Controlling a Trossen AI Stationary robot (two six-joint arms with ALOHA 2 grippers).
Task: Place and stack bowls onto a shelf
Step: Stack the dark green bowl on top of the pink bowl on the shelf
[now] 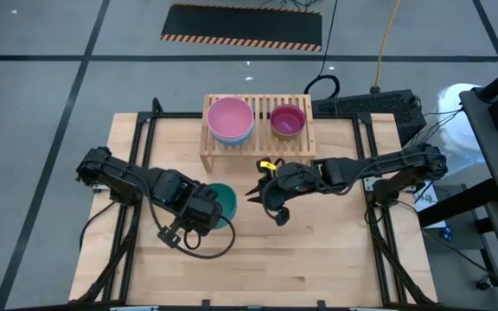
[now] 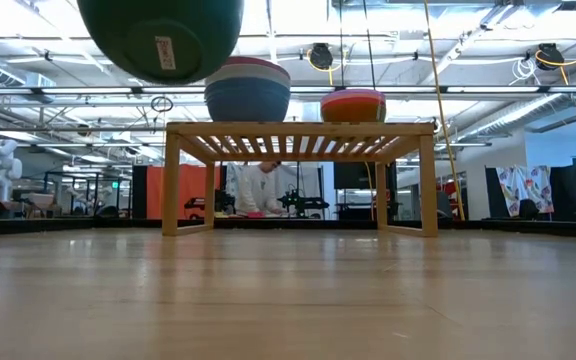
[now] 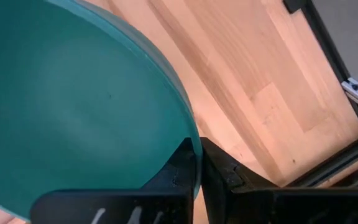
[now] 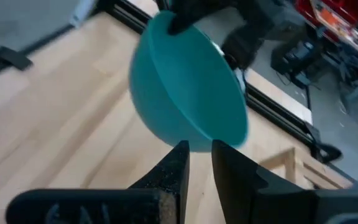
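My left gripper [image 1: 214,206] is over the middle of the table, shut on a teal bowl [image 1: 224,199]. The low view shows that bowl [image 2: 158,35] high above the tabletop, with a sticker on its underside. My right gripper [image 1: 251,192] points at the bowl from the table's right. Its fingers [image 4: 180,163] are nearly together and hold nothing. The light-wood shelf [image 1: 210,147] stands at the far edge. On its slatted top are a pink bowl [image 1: 230,117] nested on a blue one [image 2: 247,100], and a purple bowl [image 1: 288,120] on a red one [image 2: 353,106]. My left gripper holds the teal bowl by its rim [image 3: 190,140], pinched between the two fingers. One finger [image 3: 178,171] is inside the bowl and the other is outside. The fingers come at it from the table's left. The bowl is lifted clear of the table.
Bare wooden tabletop [image 1: 318,250] lies near and to the right. Black frame rails [image 1: 379,233] run along the table's sides. A small yellow thing [image 1: 269,162] shows beside the right arm, in front of the shelf. A person [image 2: 260,190] is far behind the shelf.
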